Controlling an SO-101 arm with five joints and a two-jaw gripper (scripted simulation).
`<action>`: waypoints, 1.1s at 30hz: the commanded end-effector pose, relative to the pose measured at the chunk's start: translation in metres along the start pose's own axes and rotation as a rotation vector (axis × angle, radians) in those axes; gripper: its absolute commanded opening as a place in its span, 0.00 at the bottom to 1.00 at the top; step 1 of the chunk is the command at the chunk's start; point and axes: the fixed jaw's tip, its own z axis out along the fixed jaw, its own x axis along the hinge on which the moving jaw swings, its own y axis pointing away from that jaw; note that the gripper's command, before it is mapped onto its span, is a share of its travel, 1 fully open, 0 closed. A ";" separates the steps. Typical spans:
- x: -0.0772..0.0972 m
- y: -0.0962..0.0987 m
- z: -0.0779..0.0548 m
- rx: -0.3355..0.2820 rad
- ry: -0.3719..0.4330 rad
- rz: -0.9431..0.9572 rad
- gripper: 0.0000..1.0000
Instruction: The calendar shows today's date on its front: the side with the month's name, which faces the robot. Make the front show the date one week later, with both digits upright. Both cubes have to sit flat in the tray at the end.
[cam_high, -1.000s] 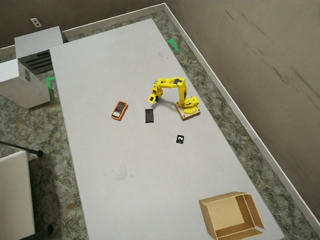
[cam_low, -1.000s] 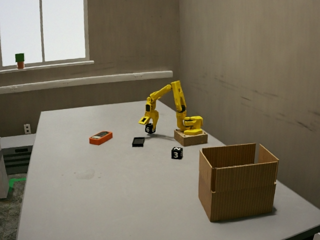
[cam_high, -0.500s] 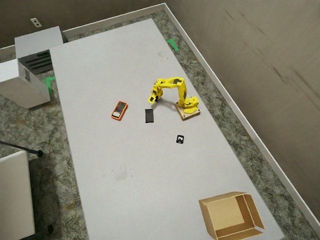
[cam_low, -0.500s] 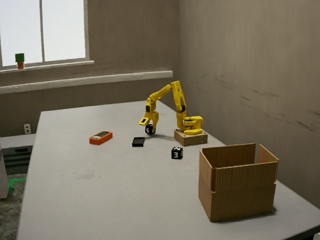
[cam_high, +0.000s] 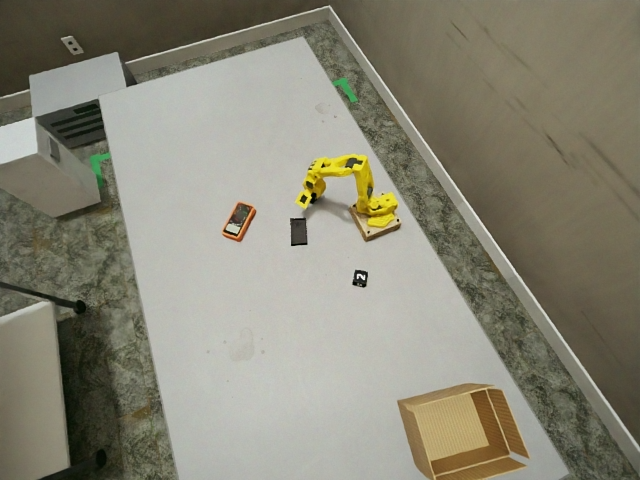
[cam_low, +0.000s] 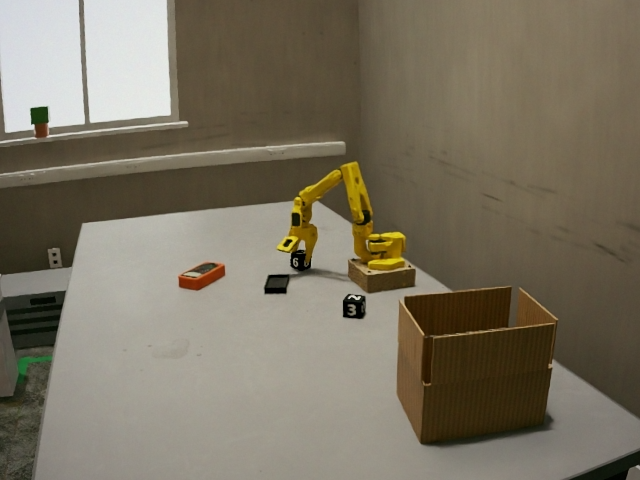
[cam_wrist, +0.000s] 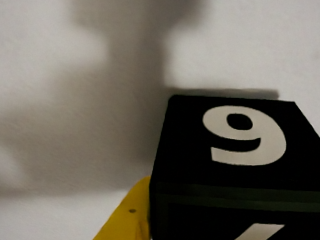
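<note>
Top: tray (cam_high: 298, 231) (cam_low: 277, 284) bare, neither cube in it. Loose cube (cam_high: 360, 277) (cam_low: 354, 306) on the table near the arm's base, 2 up. Gripper (cam_high: 306, 202) (cam_low: 298, 251) beyond the tray's far end; its cube can't be made out here.

Exterior: shows what top doesn't: held cube (cam_low: 300, 260) (cam_wrist: 235, 145) between the fingers, a 6 on one side, and 3 on a side of the loose cube. Gripper closed partway, stopped by the cube. Looks low; touching table or not, can't tell.

Wrist: only view with the 9-like digit, could be a 6 turned over; part of another digit below. One fingertip against the cube.

Step, my guess: turning or carrying the first cube. Next: get the wanted digit upright toward the robot, then lower it flat into the tray. Loose cube after.
</note>
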 end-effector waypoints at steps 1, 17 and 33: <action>0.002 0.003 0.004 -0.015 0.002 0.003 0.00; 0.002 0.003 0.005 -0.015 0.002 0.003 0.10; 0.002 0.003 0.005 -0.015 0.002 0.003 0.25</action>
